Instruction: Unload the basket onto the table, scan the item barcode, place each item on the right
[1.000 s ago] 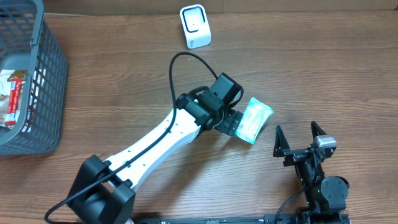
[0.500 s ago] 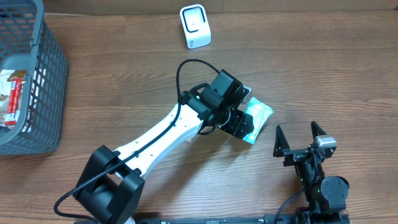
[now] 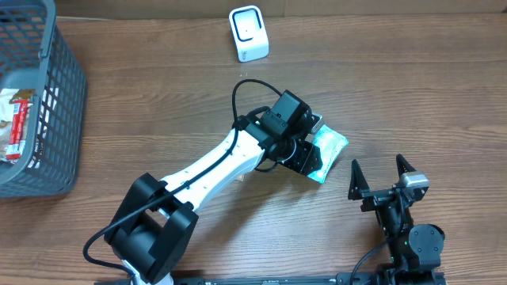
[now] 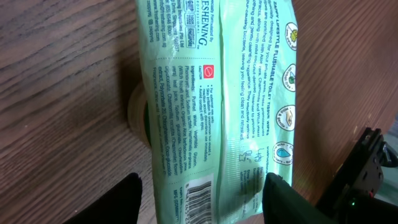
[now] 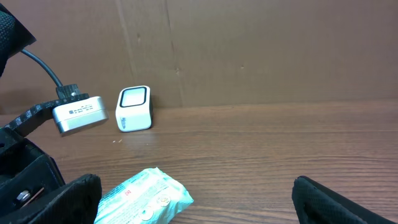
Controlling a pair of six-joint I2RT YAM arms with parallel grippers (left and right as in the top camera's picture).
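Observation:
The item is a pale green pack of wipes (image 3: 330, 146) lying on a round object on the wooden table, right of centre. My left gripper (image 3: 306, 158) is down over its near end. In the left wrist view the pack (image 4: 217, 93) fills the middle of the frame, printed side up, with its barcode (image 4: 202, 200) between the jaws. My left gripper (image 4: 204, 180) straddles the pack: a thin strip of table shows beside the left finger, while the right finger overlaps the pack's edge. The white scanner (image 3: 249, 33) stands at the back. My right gripper (image 3: 380, 179) hangs open and empty, right of the pack.
A grey mesh basket (image 3: 55, 103) holding packaged goods stands at the far left. In the right wrist view the pack (image 5: 146, 196) lies low left, the scanner (image 5: 134, 109) stands behind it, and a brown cardboard wall (image 5: 261, 50) closes off the back.
My left gripper has shifted right onto the pack and its jaws have narrowed around it. The right arm has not moved.

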